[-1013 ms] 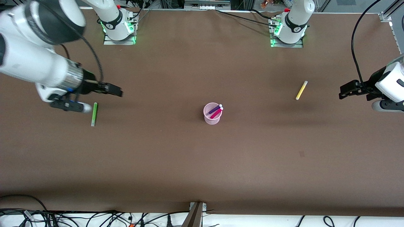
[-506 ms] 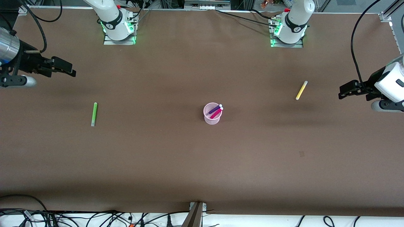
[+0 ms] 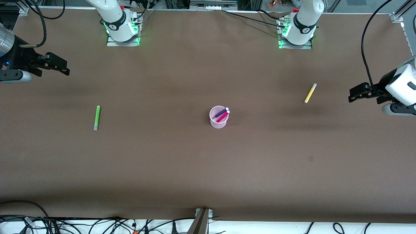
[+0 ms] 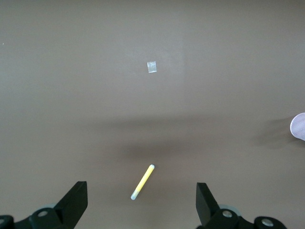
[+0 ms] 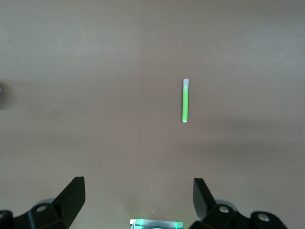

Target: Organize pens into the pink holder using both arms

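front view: translucent pink holder, round with a flared rim, mid-table on the matte brown table, with the purple pen and magenta pen leaning inside. green pen lies flat toward the right arm's end, yellow pen flat toward the left arm's end. right gripper and left gripper hover at the table ends, jaws spread wide, both empty.

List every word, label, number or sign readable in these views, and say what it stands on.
No readable text anywhere.
Round dark marks on the two arm bases: too small to read.
Pens, pink holder and table: no lettering visible.
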Robot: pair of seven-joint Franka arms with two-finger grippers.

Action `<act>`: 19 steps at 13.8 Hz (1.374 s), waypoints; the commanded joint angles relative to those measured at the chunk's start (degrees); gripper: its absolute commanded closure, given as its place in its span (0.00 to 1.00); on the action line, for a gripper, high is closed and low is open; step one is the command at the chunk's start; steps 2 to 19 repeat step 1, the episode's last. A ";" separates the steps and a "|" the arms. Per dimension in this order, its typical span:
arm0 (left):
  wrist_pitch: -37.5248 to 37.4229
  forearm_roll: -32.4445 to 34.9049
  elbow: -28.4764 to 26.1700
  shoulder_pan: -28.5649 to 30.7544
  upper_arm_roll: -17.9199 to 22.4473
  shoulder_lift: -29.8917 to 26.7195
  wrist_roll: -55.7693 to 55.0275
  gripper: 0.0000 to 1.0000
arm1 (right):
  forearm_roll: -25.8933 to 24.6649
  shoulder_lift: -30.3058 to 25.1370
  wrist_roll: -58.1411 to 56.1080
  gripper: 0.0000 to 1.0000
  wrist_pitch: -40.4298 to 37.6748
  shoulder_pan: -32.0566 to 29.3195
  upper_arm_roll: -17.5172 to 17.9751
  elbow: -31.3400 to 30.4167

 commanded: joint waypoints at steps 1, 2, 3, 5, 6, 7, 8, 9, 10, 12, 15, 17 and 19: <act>-0.62 1.50 0.73 -0.39 -0.28 0.19 -0.37 0.00 | -1.23 0.47 -1.00 0.00 -0.44 0.15 -0.04 1.21; -0.62 1.50 0.73 -0.39 -0.28 0.19 -0.37 0.00 | -1.23 0.47 -1.00 0.00 -0.44 0.15 -0.04 1.21; -0.62 1.50 0.73 -0.39 -0.28 0.19 -0.37 0.00 | -1.23 0.47 -1.00 0.00 -0.44 0.15 -0.04 1.21; -0.62 1.50 0.73 -0.39 -0.28 0.19 -0.37 0.00 | -1.23 0.47 -1.00 0.00 -0.44 0.15 -0.04 1.21; -0.62 1.50 0.73 -0.39 -0.28 0.19 -0.37 0.00 | -1.23 0.47 -1.00 0.00 -0.44 0.15 -0.04 1.21; -0.62 1.50 0.73 -0.39 -0.28 0.19 -0.37 0.00 | -1.23 0.47 -1.00 0.00 -0.44 0.15 -0.04 1.21; -0.62 1.50 0.73 -0.39 -0.28 0.19 -0.37 0.00 | -1.23 0.47 -1.00 0.00 -0.44 0.15 -0.04 1.21; -0.62 1.50 0.73 -0.39 -0.28 0.19 -0.37 0.00 | -1.23 0.47 -1.00 0.00 -0.44 0.15 -0.04 1.21; -0.62 1.50 0.73 -0.39 -0.28 0.19 -0.37 0.00 | -1.23 0.47 -1.00 0.00 -0.44 0.15 -0.04 1.21; -0.62 1.50 0.73 -0.39 -0.28 0.19 -0.37 0.00 | -1.23 0.47 -1.00 0.00 -0.44 0.15 -0.04 1.21; -0.62 1.50 0.73 -0.39 -0.28 0.19 -0.37 0.00 | -1.23 0.47 -1.00 0.00 -0.44 0.15 -0.04 1.21; -0.62 1.50 0.73 -0.39 -0.28 0.19 -0.37 0.00 | -1.23 0.47 -1.00 0.00 -0.44 0.15 -0.04 1.21; -0.62 1.50 0.73 -0.39 -0.28 0.19 -0.37 0.00 | -1.23 0.47 -1.00 0.00 -0.44 0.15 -0.04 1.21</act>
